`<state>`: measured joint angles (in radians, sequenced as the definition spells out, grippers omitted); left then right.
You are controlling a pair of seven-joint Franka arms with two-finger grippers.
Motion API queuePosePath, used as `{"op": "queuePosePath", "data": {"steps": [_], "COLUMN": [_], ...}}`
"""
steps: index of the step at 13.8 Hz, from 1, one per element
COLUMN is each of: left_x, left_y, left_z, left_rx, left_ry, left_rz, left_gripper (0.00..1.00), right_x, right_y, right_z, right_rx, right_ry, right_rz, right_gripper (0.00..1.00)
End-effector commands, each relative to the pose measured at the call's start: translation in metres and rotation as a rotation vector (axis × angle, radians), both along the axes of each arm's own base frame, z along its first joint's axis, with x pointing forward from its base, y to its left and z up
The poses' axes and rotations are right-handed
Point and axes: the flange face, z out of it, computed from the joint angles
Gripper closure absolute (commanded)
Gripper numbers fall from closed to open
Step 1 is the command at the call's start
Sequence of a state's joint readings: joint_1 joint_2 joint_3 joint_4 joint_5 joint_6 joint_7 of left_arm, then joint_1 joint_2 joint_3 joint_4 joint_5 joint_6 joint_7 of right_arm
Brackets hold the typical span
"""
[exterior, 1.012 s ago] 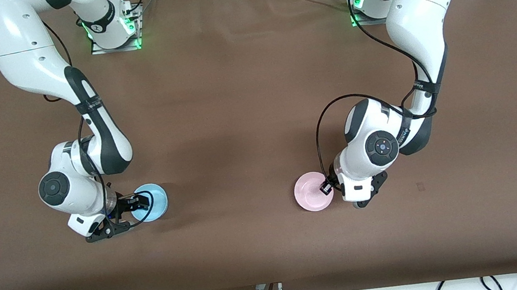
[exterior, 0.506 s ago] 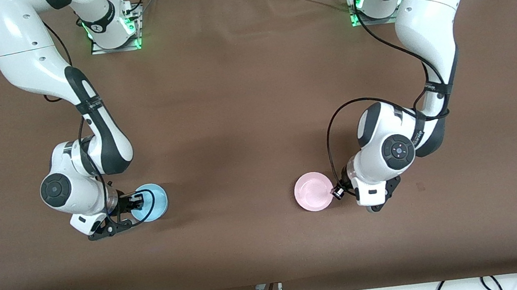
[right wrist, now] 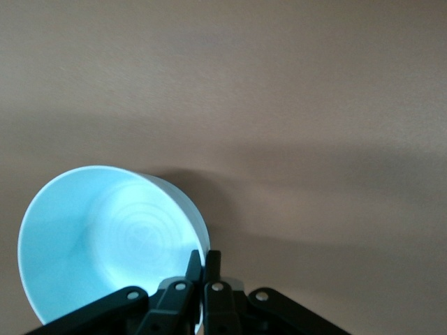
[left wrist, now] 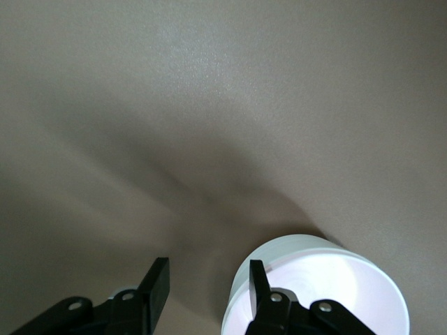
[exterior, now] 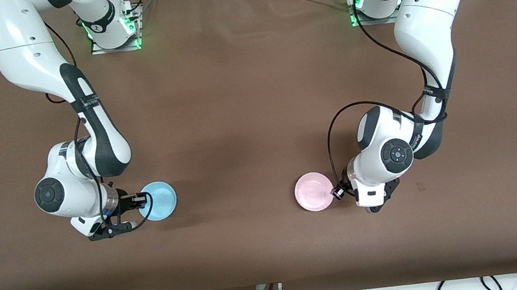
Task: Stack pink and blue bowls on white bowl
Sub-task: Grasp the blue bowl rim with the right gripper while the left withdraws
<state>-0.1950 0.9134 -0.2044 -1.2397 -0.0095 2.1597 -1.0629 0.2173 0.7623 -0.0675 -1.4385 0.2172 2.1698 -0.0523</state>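
The right gripper (exterior: 142,199) — clamped on the blue bowl's (exterior: 159,200) rim — has not yet lifted it; the left gripper (exterior: 336,192), fingers apart, has backed off the pink bowl (exterior: 313,191).

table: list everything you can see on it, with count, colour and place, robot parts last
blue bowl: 1, light sky blue, toward the right arm's end of the table, rim pinched by the right claw
pink bowl: 1, pale pink, toward the left arm's end of the table
table: 1, brown top
white bowl: none in view
right claw: 1, black, shut on the blue bowl's rim
left claw: 1, black, open, at the pink bowl's rim
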Motion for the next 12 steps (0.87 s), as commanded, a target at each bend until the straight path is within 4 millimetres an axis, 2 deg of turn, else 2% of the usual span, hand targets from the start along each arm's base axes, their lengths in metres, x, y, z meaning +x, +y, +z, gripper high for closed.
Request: {"op": "queuePosePath", "data": {"steps": [1, 4, 7, 9, 10, 11, 12], "left_x": [0.007, 0.015, 0.029, 0.026, 0.022, 0.018, 0.011], "left_y": [0.007, 0.049, 0.100, 0.124, 0.142, 0.167, 0.190], "left_z": [0.001, 0.026, 0.105, 0.149, 0.178, 0.205, 0.240], "left_rx": [-0.004, -0.011, -0.016, -0.013, -0.017, -0.021, -0.021], "left_ry": [-0.015, 0.028, 0.078, 0.125, 0.114, 0.094, 0.057], "left_rz": [-0.024, -0.059, -0.261, -0.384, -0.454, -0.520, -0.591], "left_gripper": [0.46, 0.45, 0.42, 0.40, 0.40, 0.37, 0.33], "right_x": [0.000, -0.005, -0.012, -0.017, -0.021, -0.025, -0.029], "right_y": [0.039, 0.097, 0.151, 0.188, 0.210, 0.233, 0.261], "right_z": [0.022, 0.042, 0.063, 0.067, 0.066, 0.063, 0.064], "right_rx": [0.027, 0.063, 0.105, 0.132, 0.147, 0.166, 0.197], "right_ry": [0.019, 0.021, 0.015, -0.003, -0.015, -0.027, -0.042], "right_rz": [-0.064, -0.188, -0.304, -0.379, -0.413, -0.452, -0.497], "right_gripper": [1.00, 1.00, 1.00, 1.00, 1.00, 1.00, 1.00]}}
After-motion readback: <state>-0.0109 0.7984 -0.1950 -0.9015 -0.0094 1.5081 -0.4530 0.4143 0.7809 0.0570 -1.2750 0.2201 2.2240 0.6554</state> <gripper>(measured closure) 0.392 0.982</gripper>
